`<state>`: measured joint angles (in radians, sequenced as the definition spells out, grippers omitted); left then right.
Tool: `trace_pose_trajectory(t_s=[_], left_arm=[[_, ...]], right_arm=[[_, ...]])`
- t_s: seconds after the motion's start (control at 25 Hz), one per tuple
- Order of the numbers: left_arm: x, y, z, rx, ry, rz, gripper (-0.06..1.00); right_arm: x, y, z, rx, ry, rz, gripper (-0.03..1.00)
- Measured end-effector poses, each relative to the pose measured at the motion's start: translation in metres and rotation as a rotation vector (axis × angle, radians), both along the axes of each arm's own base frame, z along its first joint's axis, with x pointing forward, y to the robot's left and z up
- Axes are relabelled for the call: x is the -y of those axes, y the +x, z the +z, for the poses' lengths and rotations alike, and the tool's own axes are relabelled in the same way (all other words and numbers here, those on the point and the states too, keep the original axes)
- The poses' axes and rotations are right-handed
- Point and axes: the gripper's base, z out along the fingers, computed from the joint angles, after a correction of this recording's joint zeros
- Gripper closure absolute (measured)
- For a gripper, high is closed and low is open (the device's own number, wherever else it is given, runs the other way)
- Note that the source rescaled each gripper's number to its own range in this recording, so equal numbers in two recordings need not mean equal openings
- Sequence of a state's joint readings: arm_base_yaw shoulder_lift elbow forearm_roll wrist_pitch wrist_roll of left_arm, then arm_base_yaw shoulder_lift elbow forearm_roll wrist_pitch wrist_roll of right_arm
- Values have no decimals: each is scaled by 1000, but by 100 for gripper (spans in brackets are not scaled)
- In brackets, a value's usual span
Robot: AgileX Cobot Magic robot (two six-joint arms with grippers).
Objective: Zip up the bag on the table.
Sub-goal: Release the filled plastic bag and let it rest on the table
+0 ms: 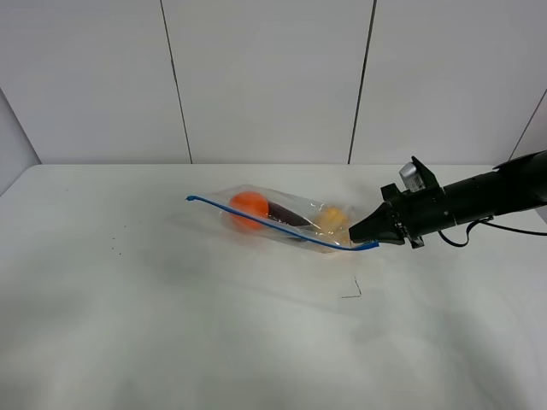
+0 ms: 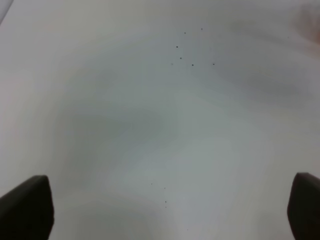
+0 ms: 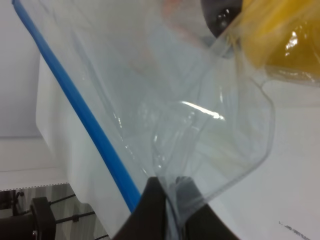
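Pale wall panels [image 1: 265,77] with 2 dark seams stand behind.

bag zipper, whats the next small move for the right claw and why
Probably open the right claw and let go of the bag's corner. It is shut on the bag at the near corner, and the strip runs away from it uncovered. The left claw is open over bare table.

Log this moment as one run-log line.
right gripper: shut on bag at end of blue zipper strip | left gripper: open, above bare table | bag: resting on table
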<state>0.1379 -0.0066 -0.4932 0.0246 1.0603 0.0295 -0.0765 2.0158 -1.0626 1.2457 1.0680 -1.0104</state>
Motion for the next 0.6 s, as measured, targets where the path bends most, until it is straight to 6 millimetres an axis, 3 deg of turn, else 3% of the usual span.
trace_pose_trajectory(t_s=[0.04,0.12,0.24,0.28,0.4,0.6], left_arm=[[0,0,0,0,0,0,-5],[0,0,0,0,-1,0,-5],[0,0,0,0,-1,0,-5],[0,0,0,0,-1,0,-5],[0,0,0,0,-1,0,-5],[0,0,0,0,-1,0,-5]], right_arm=[[0,0,0,0,0,0,92],[0,0,0,1,-2,-1,72],[1,1,-1,1,-16,-18,19],[2,2,-2,-1,-23,-28,11],[3,3,-3,-9,-38,-50,0],[5,3,4,15,-85,-54,-3]])
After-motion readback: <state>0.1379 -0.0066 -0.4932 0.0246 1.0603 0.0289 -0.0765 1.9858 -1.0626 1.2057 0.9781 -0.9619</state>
